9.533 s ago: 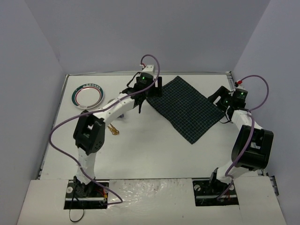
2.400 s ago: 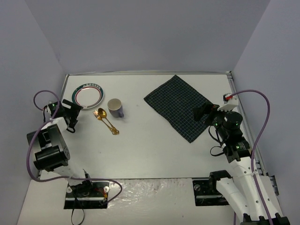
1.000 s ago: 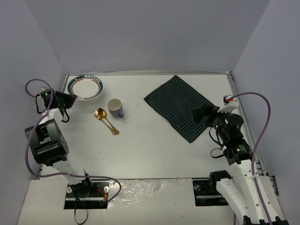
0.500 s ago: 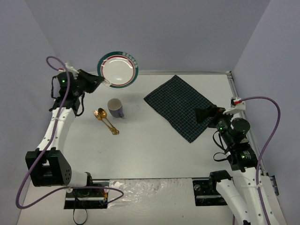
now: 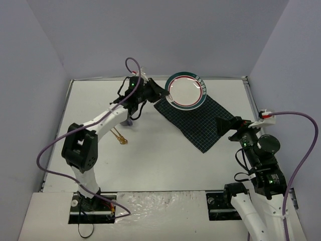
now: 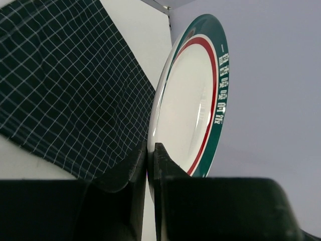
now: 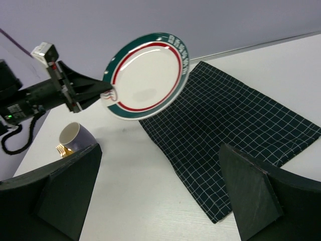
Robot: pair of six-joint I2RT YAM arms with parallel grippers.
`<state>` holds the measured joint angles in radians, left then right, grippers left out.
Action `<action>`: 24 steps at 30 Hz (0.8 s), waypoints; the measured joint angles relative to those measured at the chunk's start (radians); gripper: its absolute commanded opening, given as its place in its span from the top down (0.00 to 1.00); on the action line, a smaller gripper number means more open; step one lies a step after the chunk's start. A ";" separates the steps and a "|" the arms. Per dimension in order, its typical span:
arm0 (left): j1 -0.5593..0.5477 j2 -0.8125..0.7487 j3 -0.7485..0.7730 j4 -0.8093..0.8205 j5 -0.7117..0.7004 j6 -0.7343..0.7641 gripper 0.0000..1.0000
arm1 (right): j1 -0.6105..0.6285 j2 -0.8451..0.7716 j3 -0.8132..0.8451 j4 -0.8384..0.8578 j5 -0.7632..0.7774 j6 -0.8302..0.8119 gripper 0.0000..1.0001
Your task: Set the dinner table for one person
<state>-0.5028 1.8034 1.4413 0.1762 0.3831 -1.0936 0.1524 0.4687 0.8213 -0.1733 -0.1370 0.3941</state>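
Observation:
A white plate (image 5: 186, 91) with a green rim and a red ring hangs tilted in the air above the far corner of the dark green checked cloth (image 5: 200, 120). My left gripper (image 5: 163, 93) is shut on the plate's rim; in the left wrist view the gripper (image 6: 150, 145) pinches the plate (image 6: 188, 105) edge-on. My right gripper (image 5: 229, 125) stands open with nothing in it over the cloth's near right corner. Its wrist view shows the gripper (image 7: 159, 146), plate (image 7: 148, 75) and cloth (image 7: 235, 125). The white dinner table (image 5: 165, 160) lies under it all.
A purple cup (image 7: 75, 138) stands left of the cloth, mostly hidden by the left arm from above. Gold cutlery (image 5: 120, 136) lies beside it. Grey walls close the table on three sides.
My left arm has swung the plate from the far left, high up, rightwards to above the cloth. My right arm has drawn back a little toward the near right, still open.

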 measured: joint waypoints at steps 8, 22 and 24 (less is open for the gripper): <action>-0.096 0.248 0.113 0.099 -0.087 -0.076 1.00 | 0.000 -0.028 0.000 -0.052 0.018 -0.006 0.00; -0.124 0.398 0.141 0.158 -0.198 -0.137 1.00 | 0.000 -0.028 -0.009 -0.079 0.026 -0.029 0.00; -0.124 0.415 0.147 0.160 -0.198 -0.141 1.00 | 0.000 -0.028 -0.013 -0.082 0.027 -0.030 0.00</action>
<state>-0.6270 2.2182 1.5880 0.3359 0.1852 -1.2341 0.1524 0.4408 0.8087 -0.2556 -0.1101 0.3645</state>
